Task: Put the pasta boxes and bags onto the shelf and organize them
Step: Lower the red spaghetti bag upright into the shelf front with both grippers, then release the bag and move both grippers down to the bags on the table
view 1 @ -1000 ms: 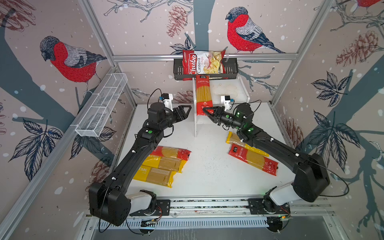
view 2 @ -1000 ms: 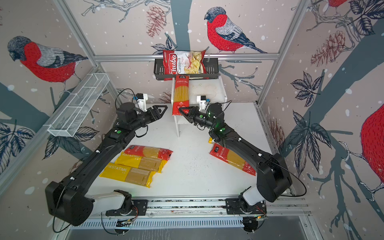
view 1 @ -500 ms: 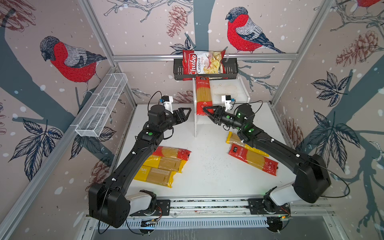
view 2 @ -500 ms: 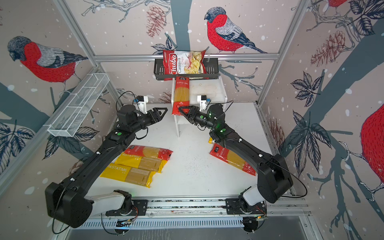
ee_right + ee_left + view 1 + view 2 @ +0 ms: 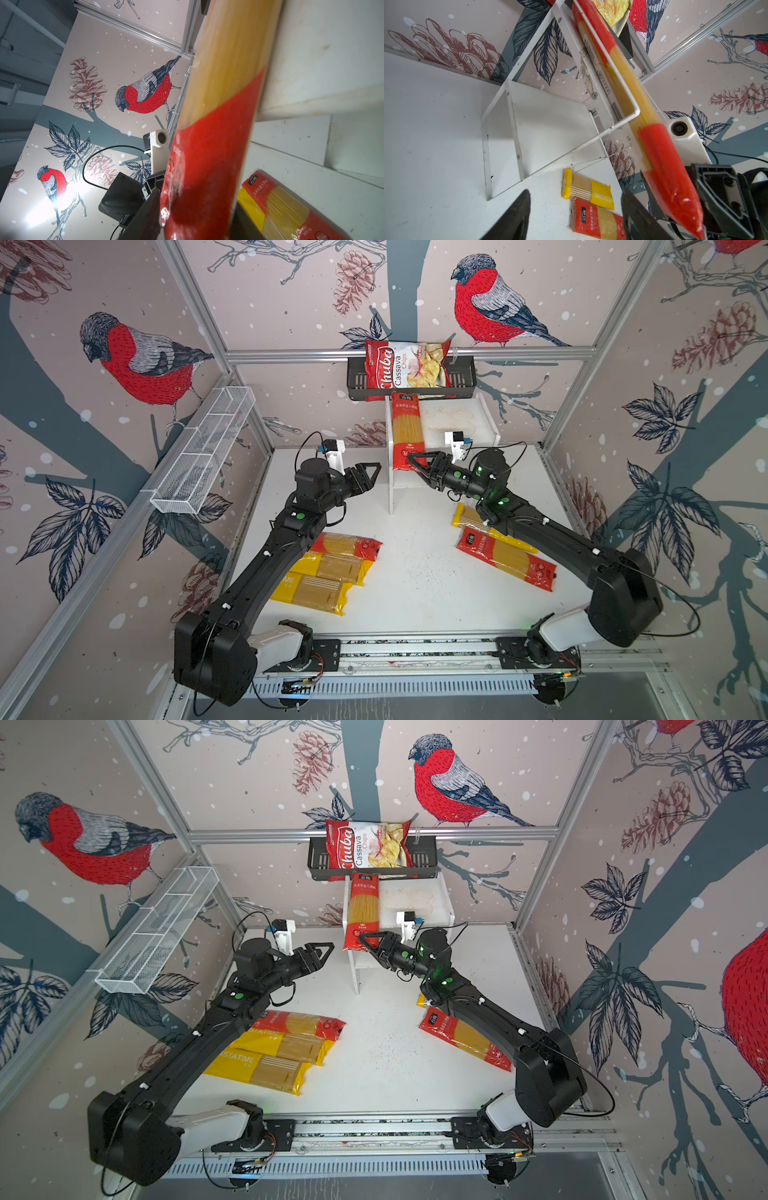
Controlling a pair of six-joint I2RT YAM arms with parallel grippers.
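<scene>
1. The red-ended pack (image 5: 405,429) is laid along the left edge of the shelf (image 5: 478,425), overhanging its front edge
2. Its near end is straddled by the right gripper (image 5: 419,463); whether it is pinched cannot be told
3. It should be nudged fully in; the left gripper (image 5: 371,473) is held agape, empty

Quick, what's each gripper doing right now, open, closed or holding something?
Left gripper: open, empty.
Right gripper: jaws around the end of the red pack on the shelf; grip cannot be told.
</scene>
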